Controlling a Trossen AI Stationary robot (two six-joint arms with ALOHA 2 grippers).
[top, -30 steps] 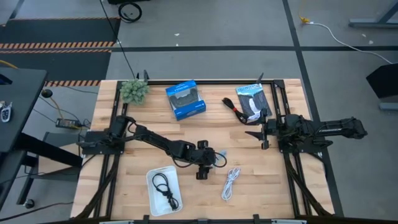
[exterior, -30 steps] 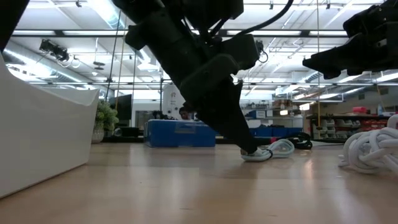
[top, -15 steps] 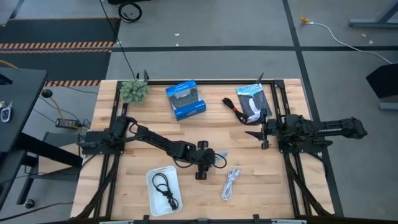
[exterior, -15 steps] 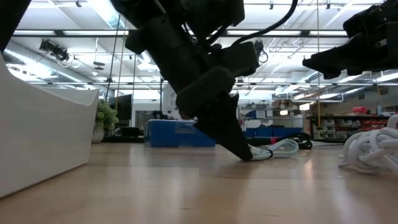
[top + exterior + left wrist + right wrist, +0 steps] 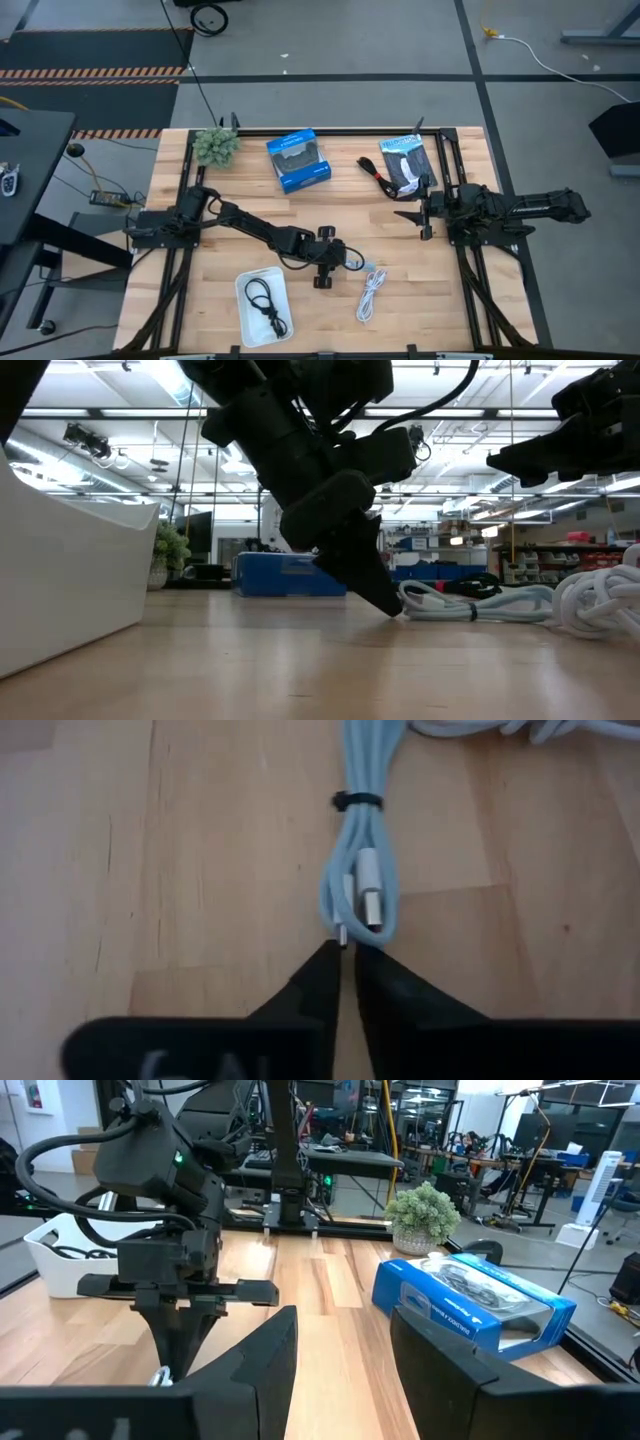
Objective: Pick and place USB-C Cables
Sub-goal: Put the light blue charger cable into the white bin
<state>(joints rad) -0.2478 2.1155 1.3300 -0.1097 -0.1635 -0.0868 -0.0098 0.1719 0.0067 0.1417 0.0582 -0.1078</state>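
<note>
While our left gripper (image 5: 347, 963) sat low on the desk (image 5: 420, 300), its jaws were pinched nearly together just short of one end of the silvery-blue cable (image 5: 362, 880) — white cable (image 5: 372, 293) just beside, black cable (image 5: 266, 306) in the white tray (image 5: 243, 288). Right gripper (image 5: 340, 1342) hovered apart, jaws parted, holding nothing.

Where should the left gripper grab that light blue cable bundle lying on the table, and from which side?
Judging by its pose, grip the light blue cable bundle across its narrow width, beside the black tie that binds the strands. It lies flat and straight on the wooden table, so coming from above looks best. The left gripper sits nearly shut at its looped end.
</note>
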